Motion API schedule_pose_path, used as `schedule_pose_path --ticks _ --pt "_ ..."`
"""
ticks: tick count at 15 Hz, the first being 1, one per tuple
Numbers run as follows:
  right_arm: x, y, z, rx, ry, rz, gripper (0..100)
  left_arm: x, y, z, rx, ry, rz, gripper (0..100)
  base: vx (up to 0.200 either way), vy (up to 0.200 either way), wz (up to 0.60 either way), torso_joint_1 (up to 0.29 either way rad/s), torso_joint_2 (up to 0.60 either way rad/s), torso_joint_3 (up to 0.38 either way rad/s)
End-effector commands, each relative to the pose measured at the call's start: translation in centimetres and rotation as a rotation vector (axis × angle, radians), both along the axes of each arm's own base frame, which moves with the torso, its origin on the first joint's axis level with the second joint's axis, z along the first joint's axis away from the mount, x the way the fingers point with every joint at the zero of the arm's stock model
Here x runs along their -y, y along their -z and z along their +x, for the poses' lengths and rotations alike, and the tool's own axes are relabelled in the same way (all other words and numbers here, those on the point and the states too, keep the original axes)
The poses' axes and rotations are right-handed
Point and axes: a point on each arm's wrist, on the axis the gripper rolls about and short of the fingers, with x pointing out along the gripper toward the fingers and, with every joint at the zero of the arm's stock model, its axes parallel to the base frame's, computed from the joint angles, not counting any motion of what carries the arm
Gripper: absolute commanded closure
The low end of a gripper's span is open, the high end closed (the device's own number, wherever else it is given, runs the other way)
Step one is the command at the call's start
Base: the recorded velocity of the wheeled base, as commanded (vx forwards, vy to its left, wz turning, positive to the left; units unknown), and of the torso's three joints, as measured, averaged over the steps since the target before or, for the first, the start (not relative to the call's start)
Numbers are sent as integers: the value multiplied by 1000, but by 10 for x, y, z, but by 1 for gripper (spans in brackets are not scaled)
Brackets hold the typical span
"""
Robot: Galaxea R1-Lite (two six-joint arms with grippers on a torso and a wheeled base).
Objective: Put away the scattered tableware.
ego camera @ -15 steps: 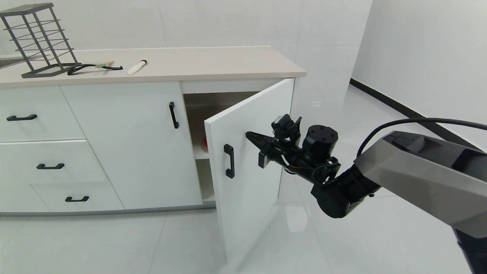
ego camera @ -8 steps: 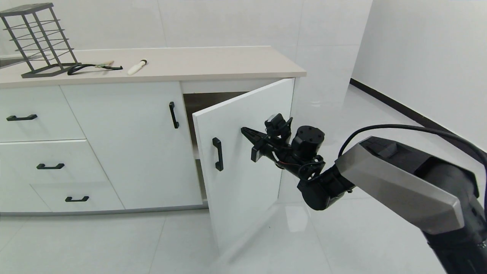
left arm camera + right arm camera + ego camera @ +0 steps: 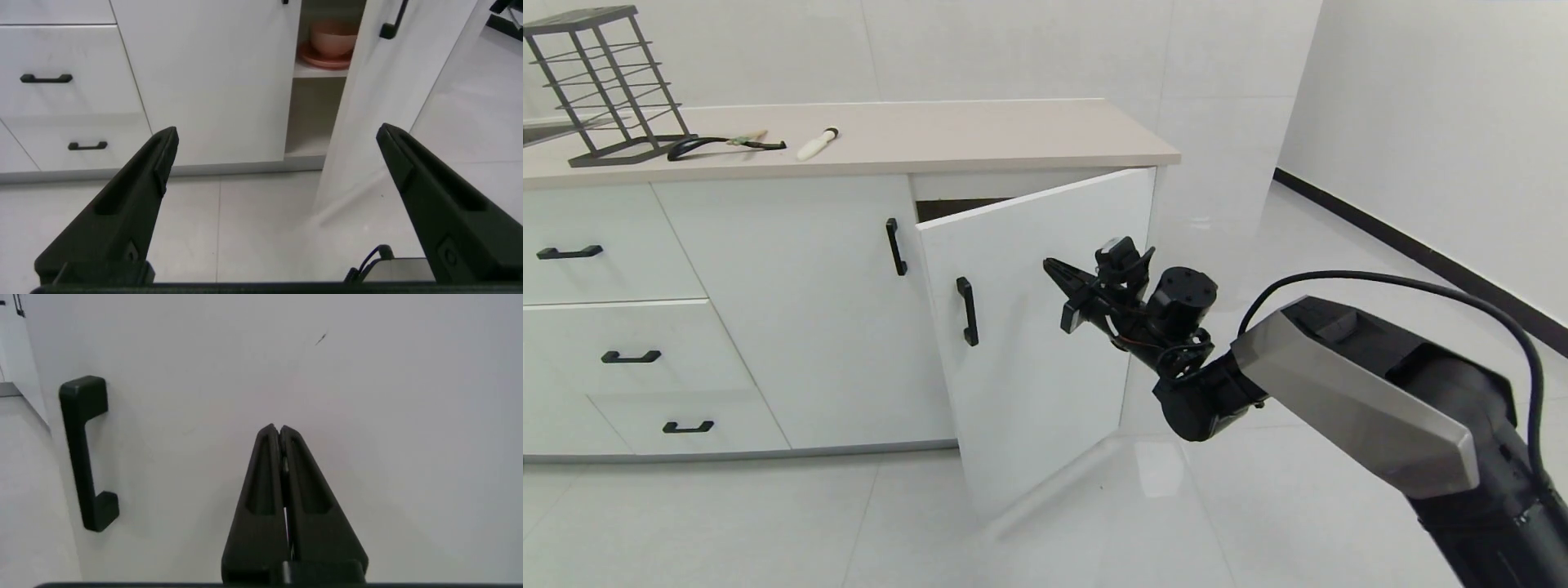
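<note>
A: What is the right pincer (image 3: 1050,266) doing?
B: Its fingers are pressed together on nothing, and the tips seem to touch the flat white cabinet door (image 3: 1029,351). The door's slim black bar handle (image 3: 965,311) stands upright at the pincer's 9 o'clock.
A: And the tableware?
B: A pink bowl (image 3: 333,37) on a pink plate (image 3: 325,59) sits on the shelf behind the ajar door. A white-handled utensil (image 3: 817,144) lies on the beige tabletop (image 3: 980,135), well off at 10 o'clock. The left pincer (image 3: 276,135) gapes wide and empty, so the right arm is nearer.

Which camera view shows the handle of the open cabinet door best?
The right wrist view: the door handle is close and whole. The head view shows it smaller; the left wrist view cuts it off.
</note>
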Motion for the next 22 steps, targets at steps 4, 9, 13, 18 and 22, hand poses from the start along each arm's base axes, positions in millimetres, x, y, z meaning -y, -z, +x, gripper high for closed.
schedule_pose_path --ticks 4,9,13,18,22 --pt "48 -61 -64 -23 11 -18 100 0 0 0 0 -1 0 0 0 0 0 0 0 0" --pt "162 -120 -230 -14 74 -13 100 0 0 0 0 -1 0 0 0 0 0 0 0 0" --pt "231 -120 -308 39 293 0 100 0 0 0 0 0 0 0 0 0 0 0 0 0" --pt "260 -128 -382 241 608 42 100 0 0 0 0 0 -1 0 0 0 0 0 0 0" --pt "254 -88 -434 181 606 6 100 0 0 0 0 0 0 0 0 0 0 0 0 0"
